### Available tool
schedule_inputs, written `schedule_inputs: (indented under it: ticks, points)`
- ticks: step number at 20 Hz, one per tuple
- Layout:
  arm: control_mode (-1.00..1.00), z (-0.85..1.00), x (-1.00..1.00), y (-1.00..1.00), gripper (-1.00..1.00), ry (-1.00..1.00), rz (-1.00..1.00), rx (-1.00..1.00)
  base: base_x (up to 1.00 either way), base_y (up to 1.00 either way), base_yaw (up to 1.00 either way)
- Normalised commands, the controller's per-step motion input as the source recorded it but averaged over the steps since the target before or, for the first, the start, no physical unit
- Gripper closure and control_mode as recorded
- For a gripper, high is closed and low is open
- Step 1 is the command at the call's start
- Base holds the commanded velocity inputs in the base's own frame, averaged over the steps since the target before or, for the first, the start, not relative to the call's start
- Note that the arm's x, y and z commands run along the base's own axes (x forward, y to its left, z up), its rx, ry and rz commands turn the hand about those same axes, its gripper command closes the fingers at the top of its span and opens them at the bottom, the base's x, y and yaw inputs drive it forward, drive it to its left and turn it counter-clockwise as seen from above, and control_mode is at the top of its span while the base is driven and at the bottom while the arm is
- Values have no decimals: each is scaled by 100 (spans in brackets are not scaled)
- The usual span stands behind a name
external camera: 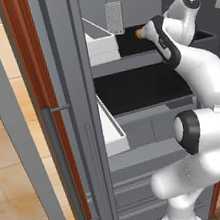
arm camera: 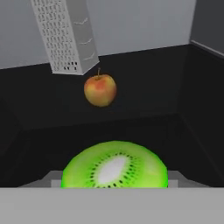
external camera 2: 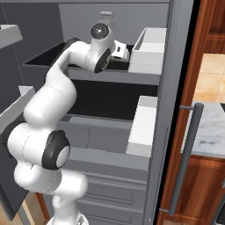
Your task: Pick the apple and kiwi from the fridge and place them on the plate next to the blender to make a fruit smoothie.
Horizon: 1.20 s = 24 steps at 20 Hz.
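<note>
Two fruits are sitting on the upper black shelf of the fridge (external camera: 82,111), whose door is standing open with its long bar handle (external camera: 60,161) toward the camera. In the hand view the kiwi (arm camera: 114,165) is lying right at the gripper's end, cut face showing, and it is hiding the finger tips, so I cannot tell whether the jaws are gripping it or standing loose. Farther back, the apple (arm camera: 100,89) is resting apart from the kiwi, just below a perforated metal grater (arm camera: 65,37) that is leaning near the grey rear wall. White door bins (external camera: 102,46) are flanking the shelf. From the left base view the arm is reaching deep inside, and the gripper (external camera: 142,32) is working beside an orange-yellow spot.
</note>
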Motion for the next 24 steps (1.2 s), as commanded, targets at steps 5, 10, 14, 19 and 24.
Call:
schedule_inputs:
  ticks: [5,10,14,19,24]
  points:
    - [-100,9,-100,30,100,-30,0,0,0,0,0]
    - [-100,37,-100,36,100,-15,4,0,0,0,0]
    - [-100,59,-100,21,100,-1,5,0,0,0,0]
    - [-100,41,-100,9,100,13,7,0,0,0,0]
    - [-100,-66,-100,3,100,49,6,-3,0,0,0]
